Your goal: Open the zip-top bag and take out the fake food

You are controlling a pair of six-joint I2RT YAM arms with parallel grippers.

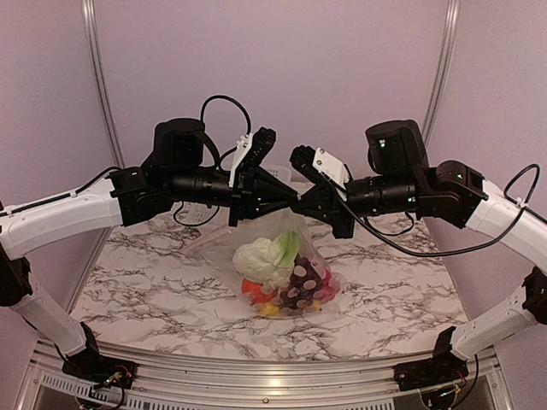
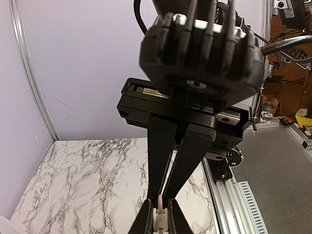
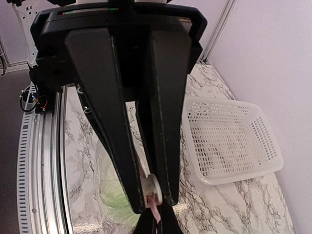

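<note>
Where the zip-top bag point(image 1: 275, 248) hangs: directly below the point where both arms meet over mid-table, its top edge lifted and its body drooping toward the near side.
Fake food point(image 1: 285, 275): all inside the bag, heaped at its lower end; cabbage, grapes, and red and yellow pieces can be made out. The heap appears to rest on the marble table point(image 1: 145, 282), though contact cannot be confirmed.
Left gripper point(image 1: 289, 199): fingers closed on the bag's top edge; its wrist view shows a pale sliver caught between the tips.
Right gripper point(image 1: 304, 203): clamped on the top edge; its wrist view shows the zip strip point(image 3: 154, 201) emerging from between the tips.
Governing relation: the two pincers face each other tip to tip, nearly touching, and grip almost the same spot on the strip. The bag lies below both; neither arm is nearer.
Long axis: the bag runs downward from the pinch to the food. The arms lie on one left-right line across it.
Judgement on coming move: opening depends on what each pincer holds at the mouth. Whether the walls are separately held, or one pincer has the slider and the other the strip, cannot be told.
Risk: if the slider does not move along the strip, the seal will not split.
Basket point(image 3: 234, 141): white, perforated, well apart on the far side.
</note>
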